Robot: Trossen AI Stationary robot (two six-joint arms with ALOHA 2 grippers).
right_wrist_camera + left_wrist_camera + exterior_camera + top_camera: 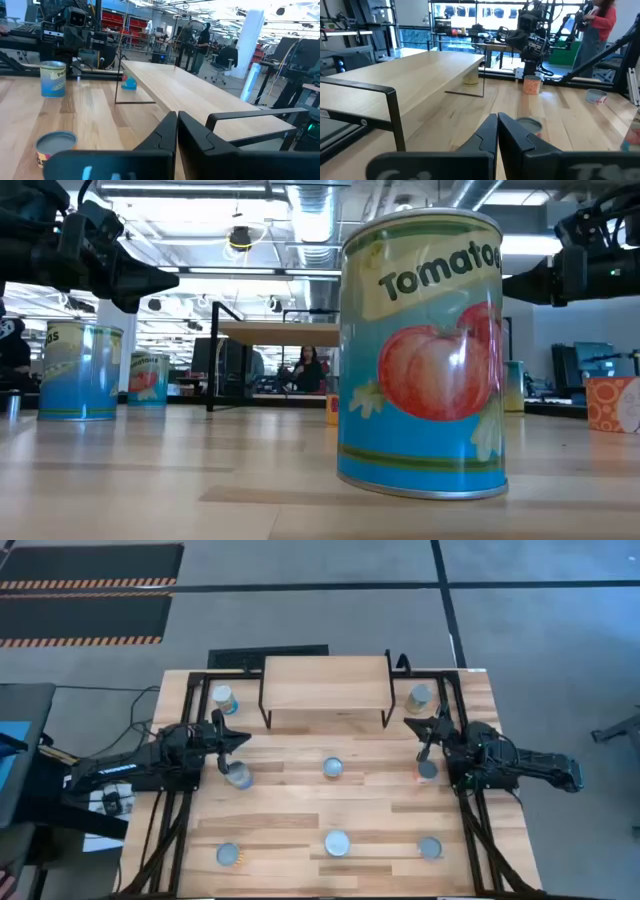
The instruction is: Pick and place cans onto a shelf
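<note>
The shelf [325, 683] stands at the table's far middle on thin black legs, its light wooden top bare. Eight cans stand upright on the table: one at each far corner beside the shelf [224, 697] [420, 697], three in a middle row [238, 774] [333, 768] [427, 771], and three in a near row [228, 855] [337, 843] [430, 848]. My left gripper [240, 740] [497, 125] is shut and empty, above the table left of the shelf. My right gripper [425, 745] [176, 122] is shut and empty, right of the shelf, just beyond the orange-red can [532, 85].
A black frame [180, 680] borders the table's far edge and sides. The low view is filled by the blue Tomato can [420, 350] of the near row. People show in the room beyond the table [597, 25] [305, 370].
</note>
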